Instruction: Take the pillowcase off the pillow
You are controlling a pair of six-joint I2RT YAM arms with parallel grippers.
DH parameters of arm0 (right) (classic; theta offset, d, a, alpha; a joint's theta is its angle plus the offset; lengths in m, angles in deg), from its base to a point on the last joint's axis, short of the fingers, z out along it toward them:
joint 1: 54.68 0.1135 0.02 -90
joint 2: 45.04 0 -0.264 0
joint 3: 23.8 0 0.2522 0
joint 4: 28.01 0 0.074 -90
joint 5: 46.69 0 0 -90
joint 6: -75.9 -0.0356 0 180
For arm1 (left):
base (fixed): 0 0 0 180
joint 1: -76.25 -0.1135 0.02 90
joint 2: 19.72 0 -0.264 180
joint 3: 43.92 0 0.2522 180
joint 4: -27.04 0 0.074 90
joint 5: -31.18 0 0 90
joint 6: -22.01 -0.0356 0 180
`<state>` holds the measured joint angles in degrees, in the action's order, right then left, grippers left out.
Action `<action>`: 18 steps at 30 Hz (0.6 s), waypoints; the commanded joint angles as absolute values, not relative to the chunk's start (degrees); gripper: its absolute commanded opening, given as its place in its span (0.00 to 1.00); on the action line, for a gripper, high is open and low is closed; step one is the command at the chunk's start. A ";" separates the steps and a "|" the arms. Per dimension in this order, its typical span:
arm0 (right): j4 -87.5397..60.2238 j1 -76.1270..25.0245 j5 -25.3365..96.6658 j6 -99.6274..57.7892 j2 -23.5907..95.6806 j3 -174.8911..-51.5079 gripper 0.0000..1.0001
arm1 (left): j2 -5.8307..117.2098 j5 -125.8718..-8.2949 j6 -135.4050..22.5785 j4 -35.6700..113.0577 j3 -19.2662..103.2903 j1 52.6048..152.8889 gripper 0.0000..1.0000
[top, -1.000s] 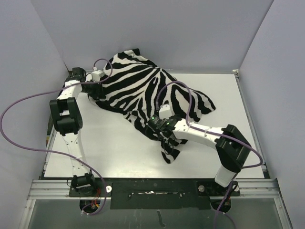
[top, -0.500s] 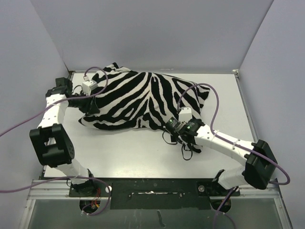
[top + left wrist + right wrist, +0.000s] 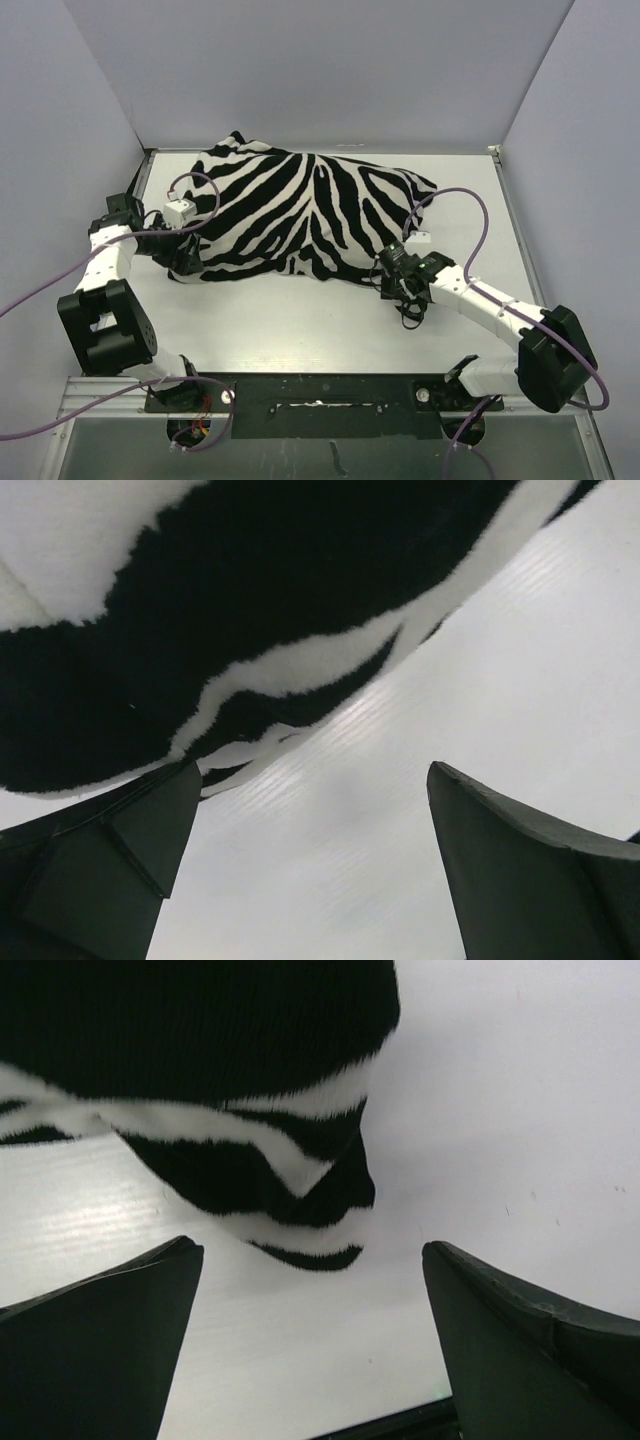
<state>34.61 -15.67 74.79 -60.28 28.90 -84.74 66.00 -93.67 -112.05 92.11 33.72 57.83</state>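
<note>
The zebra-striped pillowcase [image 3: 300, 210] lies spread and plump on the table, striped face up. The pillow is hidden; no white cushion shows. My left gripper [image 3: 186, 264] sits at the cover's near left corner, open, with only bare table between its fingers [image 3: 100, 860]; the striped fabric [image 3: 200, 630] hangs just beyond the tips, and the left gripper [image 3: 312, 770] holds nothing. My right gripper [image 3: 392, 276] sits just off the near right edge, open and empty. In its wrist view a striped corner [image 3: 285, 1175] lies ahead of the right gripper [image 3: 310, 1248], not touching it.
The white table [image 3: 300, 325] is walled in by grey panels [image 3: 330, 70] at the back and both sides. Purple cables [image 3: 455, 200] loop from both wrists, one over the cover's right end. A metal rail [image 3: 320, 385] runs along the near edge.
Both grippers opened wide, and the pillowcase went from lying askew on the table to lying straighter. The left arm drew back toward the near left; the right gripper moved right.
</note>
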 commanded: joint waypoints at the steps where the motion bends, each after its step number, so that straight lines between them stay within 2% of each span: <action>1: 21.82 -21.38 66.86 -49.96 30.28 -84.30 0.98 | 70.39 -91.37 -112.55 83.59 33.16 58.27 0.98; 6: 16.03 -22.68 62.44 -46.03 34.96 -84.32 0.98 | 74.23 -92.17 -112.55 81.05 31.97 59.64 0.98; 8: 14.97 -22.68 61.63 -45.99 36.73 -84.13 0.94 | 74.45 -91.84 -111.70 78.58 30.90 59.96 0.95; 10: 14.52 -22.68 61.18 -46.70 37.79 -83.51 0.88 | 74.65 -90.61 -110.48 76.69 30.26 60.32 0.86; 12: 14.03 -22.57 61.06 -47.97 37.87 -82.41 0.80 | 74.91 -89.58 -110.11 75.61 30.06 60.52 0.73; 17: 16.53 -22.10 62.12 -50.70 33.95 -80.95 0.52 | 74.89 -86.76 -109.83 76.14 30.09 60.47 0.30; 18: 17.77 -21.77 62.72 -51.01 32.65 -81.02 0.45 | 74.42 -86.24 -109.76 76.19 29.89 60.51 0.14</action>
